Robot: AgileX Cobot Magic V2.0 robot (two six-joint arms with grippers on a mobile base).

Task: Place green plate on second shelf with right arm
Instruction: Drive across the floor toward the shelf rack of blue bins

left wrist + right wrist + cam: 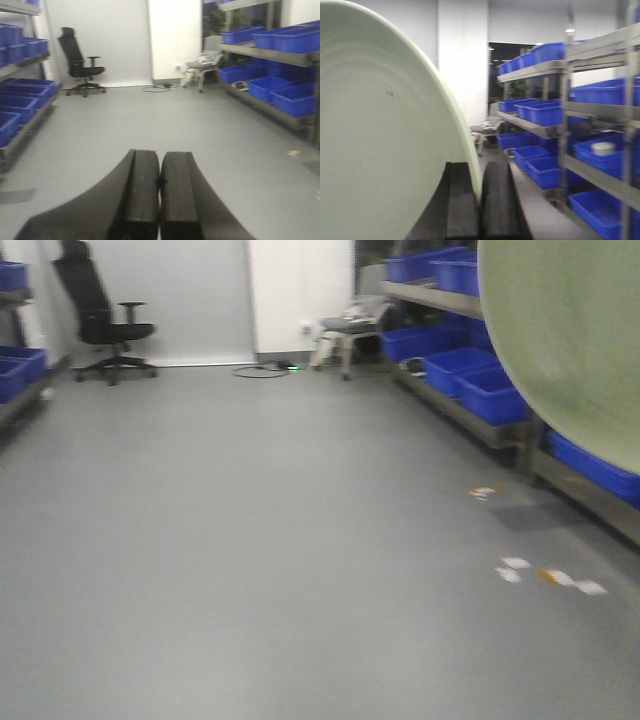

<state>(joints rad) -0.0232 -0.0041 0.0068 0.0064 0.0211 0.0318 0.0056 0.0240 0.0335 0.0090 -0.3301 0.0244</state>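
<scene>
right end effector [480,187] pinches the green plate [380,140], cropped at frame edges; left end effector [160,182] clenched, empty.

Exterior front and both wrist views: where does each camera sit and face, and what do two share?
Exterior front: on the robot, facing the aisle; no body shows.
Left wrist: behind the shut left claw, facing the office chair.
Right wrist: behind the right claw, facing blue bins.
Shared by exterior and right wrist: the green plate.
</scene>
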